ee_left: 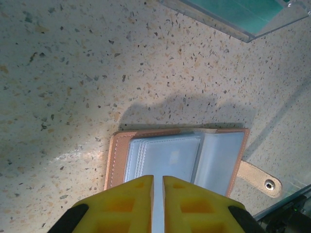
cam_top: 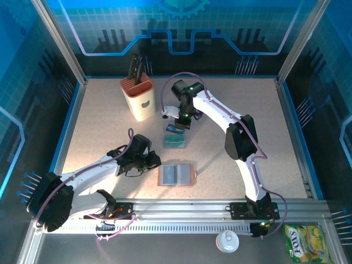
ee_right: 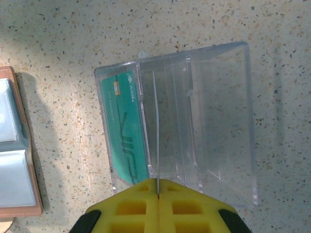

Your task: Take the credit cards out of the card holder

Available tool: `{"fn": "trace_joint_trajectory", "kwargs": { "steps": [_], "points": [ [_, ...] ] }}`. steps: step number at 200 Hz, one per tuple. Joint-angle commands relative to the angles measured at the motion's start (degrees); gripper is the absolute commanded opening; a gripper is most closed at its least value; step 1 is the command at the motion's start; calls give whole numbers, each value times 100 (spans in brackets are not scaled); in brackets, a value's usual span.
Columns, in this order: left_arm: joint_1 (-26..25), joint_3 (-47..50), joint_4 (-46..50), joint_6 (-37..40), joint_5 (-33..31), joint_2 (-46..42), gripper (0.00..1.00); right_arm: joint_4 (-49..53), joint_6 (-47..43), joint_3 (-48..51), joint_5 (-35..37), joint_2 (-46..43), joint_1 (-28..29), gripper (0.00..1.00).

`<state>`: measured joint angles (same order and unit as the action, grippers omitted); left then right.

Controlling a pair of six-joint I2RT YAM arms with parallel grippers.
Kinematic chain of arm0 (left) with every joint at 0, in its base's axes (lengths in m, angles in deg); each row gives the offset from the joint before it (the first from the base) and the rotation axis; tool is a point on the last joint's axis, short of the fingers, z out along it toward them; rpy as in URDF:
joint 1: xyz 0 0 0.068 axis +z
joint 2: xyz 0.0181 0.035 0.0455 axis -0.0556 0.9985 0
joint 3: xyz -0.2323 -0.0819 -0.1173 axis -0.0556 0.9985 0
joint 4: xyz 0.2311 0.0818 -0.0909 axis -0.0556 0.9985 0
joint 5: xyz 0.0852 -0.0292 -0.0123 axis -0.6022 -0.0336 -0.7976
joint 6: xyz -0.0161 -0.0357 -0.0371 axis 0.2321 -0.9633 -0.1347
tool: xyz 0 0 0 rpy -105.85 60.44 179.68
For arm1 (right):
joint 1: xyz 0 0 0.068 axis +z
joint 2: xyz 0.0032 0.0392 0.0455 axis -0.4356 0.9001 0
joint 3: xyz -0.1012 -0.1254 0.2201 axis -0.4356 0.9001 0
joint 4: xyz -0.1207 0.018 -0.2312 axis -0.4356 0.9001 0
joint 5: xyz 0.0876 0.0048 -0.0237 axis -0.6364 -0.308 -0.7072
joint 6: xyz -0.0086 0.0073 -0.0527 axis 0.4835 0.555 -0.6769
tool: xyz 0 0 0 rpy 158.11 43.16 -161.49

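Top external: knife block (cam_top: 138,98) stands behind clear tray (cam_top: 175,137), beside right gripper (cam_top: 183,122).

The card holder (cam_top: 177,175) lies open and flat in front of me, bare table (cam_top: 264,126) on its near and right sides, so I can come down there freely. My left gripper (cam_top: 154,160) sits just beside its left edge. Just behind it stands the clear tray (cam_top: 175,137), with my right gripper (cam_top: 181,122) over it. The knife block (cam_top: 137,98) rises further back left.
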<state>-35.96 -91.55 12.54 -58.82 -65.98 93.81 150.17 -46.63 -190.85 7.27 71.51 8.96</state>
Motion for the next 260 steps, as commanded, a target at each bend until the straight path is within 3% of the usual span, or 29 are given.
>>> {"fn": "trace_joint_trajectory", "kwargs": {
  "steps": [1, 90, 154, 227, 249, 260],
  "points": [
    [43, 131, 86, -71, -111, -129, 14, 278, -174, -205, -175, 170, -67, 0],
    [71, 318, 96, -144, -176, -364, 15, 465, -131, -434, -331, 502, -42, 3],
    [132, 8, 222, 93, -171, -154, 17, 192, -7, -393, -179, 310, -60, 23],
    [134, 132, 196, 38, -215, -224, 17, -718, 336, 13, -6, -10, -44, 17],
    [134, 128, 195, 21, -211, -248, 17, -721, 331, 121, -312, -86, -39, 15],
    [132, 115, 178, 14, -197, -243, 17, -678, 287, 203, -509, -146, -14, 20]
  ]
}}
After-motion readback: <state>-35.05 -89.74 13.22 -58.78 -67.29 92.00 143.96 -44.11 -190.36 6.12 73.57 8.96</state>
